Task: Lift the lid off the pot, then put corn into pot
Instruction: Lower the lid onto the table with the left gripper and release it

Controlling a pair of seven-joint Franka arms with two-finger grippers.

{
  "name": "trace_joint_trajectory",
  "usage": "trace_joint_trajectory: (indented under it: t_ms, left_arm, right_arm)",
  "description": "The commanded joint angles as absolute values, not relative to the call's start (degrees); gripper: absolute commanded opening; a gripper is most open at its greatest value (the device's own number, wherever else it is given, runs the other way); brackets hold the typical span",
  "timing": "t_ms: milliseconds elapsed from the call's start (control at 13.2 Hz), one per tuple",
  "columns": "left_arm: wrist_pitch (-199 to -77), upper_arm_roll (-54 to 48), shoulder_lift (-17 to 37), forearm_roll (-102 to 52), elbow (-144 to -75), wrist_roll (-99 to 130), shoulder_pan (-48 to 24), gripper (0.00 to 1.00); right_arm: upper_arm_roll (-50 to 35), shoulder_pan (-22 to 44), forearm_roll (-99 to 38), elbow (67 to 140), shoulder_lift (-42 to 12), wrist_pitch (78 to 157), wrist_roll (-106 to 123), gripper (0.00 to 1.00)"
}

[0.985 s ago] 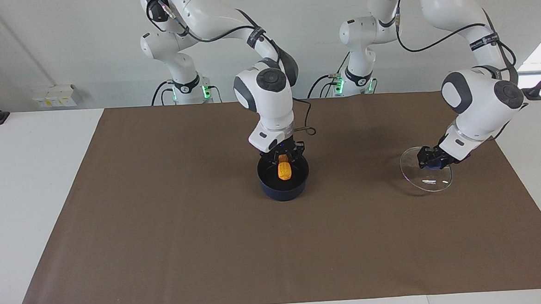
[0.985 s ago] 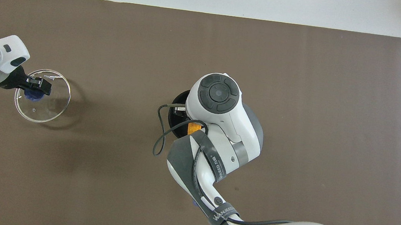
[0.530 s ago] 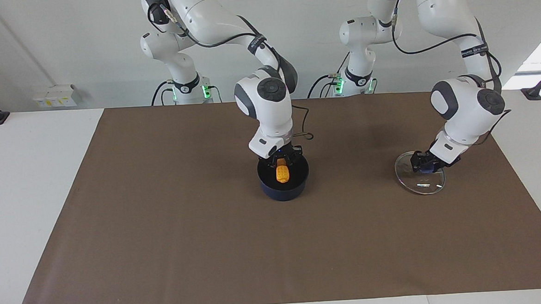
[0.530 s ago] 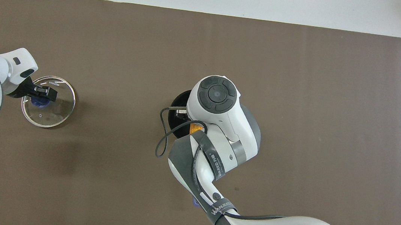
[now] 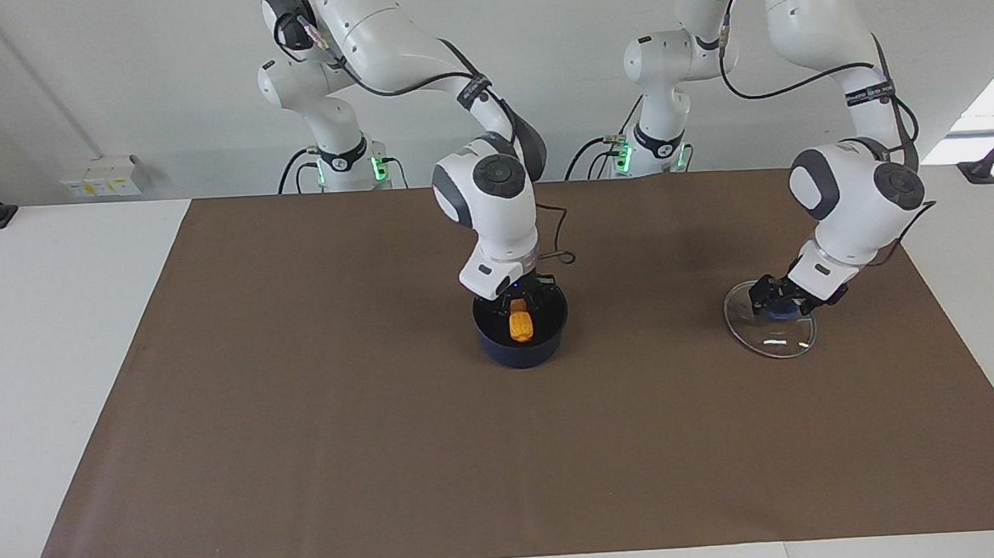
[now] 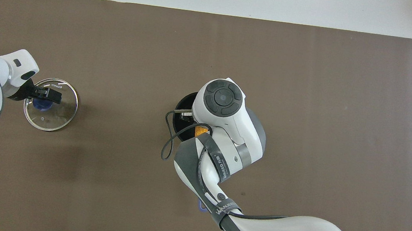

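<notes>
The right gripper [image 5: 522, 305] hangs in the pot's [image 5: 522, 346] mouth, jaws clamped on the corn [image 5: 521, 326], which hangs end-down beneath them, straight over the black inside. At the left arm's end of the table the left gripper [image 5: 772, 297] sits at the lid's [image 5: 770, 334] knob; I can't tell its jaws.

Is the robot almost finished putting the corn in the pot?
Nearly. Done: the lid is off and lies on the mat toward the left arm's end, with the left tool at its blue knob. In hand: the right tool holds the corn down inside the pot. Left: let go of the corn.
</notes>
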State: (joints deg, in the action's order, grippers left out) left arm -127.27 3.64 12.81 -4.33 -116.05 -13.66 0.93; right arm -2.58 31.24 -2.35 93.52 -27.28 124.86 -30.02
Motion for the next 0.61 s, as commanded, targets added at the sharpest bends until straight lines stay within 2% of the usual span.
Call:
trace_joint_trajectory:
  t_ms: [0,379,455,530]
  left_arm:
    - [-127.1,3.3,11.7,-5.4,-115.3,-13.7,1.2,1.00]
    - [-117.4,3.2,11.3,-5.4,-105.5,-13.7,0.7,1.00]
    - [-115.8,3.2,11.1,-5.3,-103.6,-13.5,0.6,1.00]
    - [-114.5,3.1,10.6,-5.3,-102.6,-13.4,0.5,1.00]
  right_arm:
    - [-3.2,30.1,-3.7,93.9,-27.7,127.2,-28.2,0.10]
    - [-3.3,30.4,-3.7,94.9,-27.7,129.1,-28.0,0.19]
    - [-3.3,30.4,-3.7,95.0,-27.6,129.0,-28.0,0.29]
    - [-3.3,30.4,-3.7,95.1,-27.6,129.0,-28.0,0.43]
